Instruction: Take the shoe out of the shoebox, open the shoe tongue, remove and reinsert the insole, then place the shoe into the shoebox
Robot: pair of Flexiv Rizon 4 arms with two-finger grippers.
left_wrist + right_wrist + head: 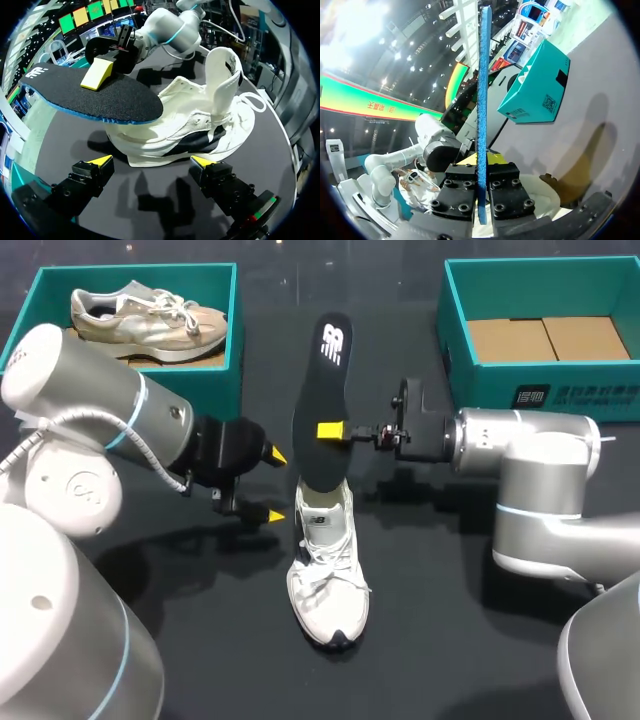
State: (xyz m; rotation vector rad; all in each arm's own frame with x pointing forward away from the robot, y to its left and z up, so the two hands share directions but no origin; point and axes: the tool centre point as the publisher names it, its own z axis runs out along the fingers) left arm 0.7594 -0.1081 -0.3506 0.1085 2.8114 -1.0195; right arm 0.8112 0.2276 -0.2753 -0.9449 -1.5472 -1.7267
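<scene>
The worktop is black. 1 white shoe sits on it in the middle, with its toe toward the near edge. 2 teal boxes stand at the far side, the left box and the right box, well apart.

Logo mark on insole; small print on shoebox wall, unreadable.

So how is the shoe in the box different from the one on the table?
The beige shoe sits upright in the left teal box; the white shoe stands upright on the black table. The white shoe's tongue is pulled up and its insole is out, gripped by the right arm's fingers; the beige shoe's inside is hidden. Both are lace-up sneakers.
</scene>
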